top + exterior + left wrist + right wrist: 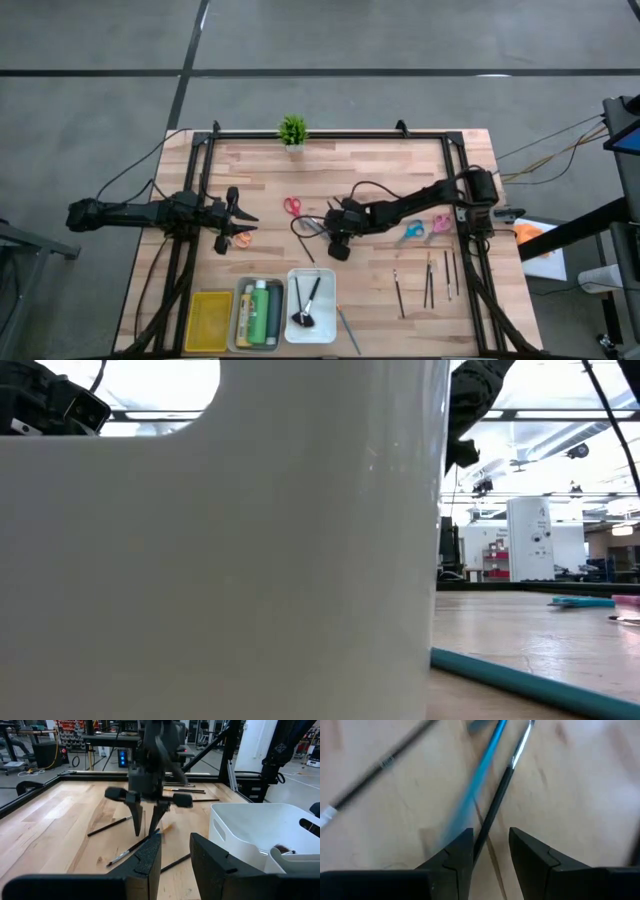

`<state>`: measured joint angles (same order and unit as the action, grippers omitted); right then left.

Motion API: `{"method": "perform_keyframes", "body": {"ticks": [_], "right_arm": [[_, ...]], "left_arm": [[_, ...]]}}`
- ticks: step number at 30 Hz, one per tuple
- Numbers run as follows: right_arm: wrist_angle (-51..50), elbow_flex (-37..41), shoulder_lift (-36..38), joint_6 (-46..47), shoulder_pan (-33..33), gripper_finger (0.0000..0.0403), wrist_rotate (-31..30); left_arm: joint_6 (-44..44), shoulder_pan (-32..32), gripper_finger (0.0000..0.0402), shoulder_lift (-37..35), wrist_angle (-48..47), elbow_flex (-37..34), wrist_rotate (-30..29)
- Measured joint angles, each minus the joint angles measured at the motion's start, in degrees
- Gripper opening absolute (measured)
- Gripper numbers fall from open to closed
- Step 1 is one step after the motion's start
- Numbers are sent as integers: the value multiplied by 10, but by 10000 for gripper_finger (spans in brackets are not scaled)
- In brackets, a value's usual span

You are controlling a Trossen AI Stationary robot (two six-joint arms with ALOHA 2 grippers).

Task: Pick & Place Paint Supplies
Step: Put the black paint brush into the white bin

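Between the right gripper's (490, 851) parted fingers: a thin dark brush (501, 785), not yet pinched.
Light, stiff, slippery; mid-handle hold advised. Left gripper (236, 220) waits spread, empty.

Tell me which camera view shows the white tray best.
The high view: the whole white tray with a brush inside. The low view shows only its wall close up, the left wrist view one end, the right wrist view nothing.
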<state>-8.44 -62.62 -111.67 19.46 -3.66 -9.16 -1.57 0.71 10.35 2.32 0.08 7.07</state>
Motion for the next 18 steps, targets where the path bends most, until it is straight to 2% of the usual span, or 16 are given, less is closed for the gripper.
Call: {"method": "perform_keyframes", "body": {"ticks": [15,18], "right_arm": [[-9,-10,-15,-1,0,124,-1],[-12,-11,-15,-1,1,112,0]], "left_arm": [[0,0,104,0,0,0,0],[0,0,104,0,0,0,0]]}}
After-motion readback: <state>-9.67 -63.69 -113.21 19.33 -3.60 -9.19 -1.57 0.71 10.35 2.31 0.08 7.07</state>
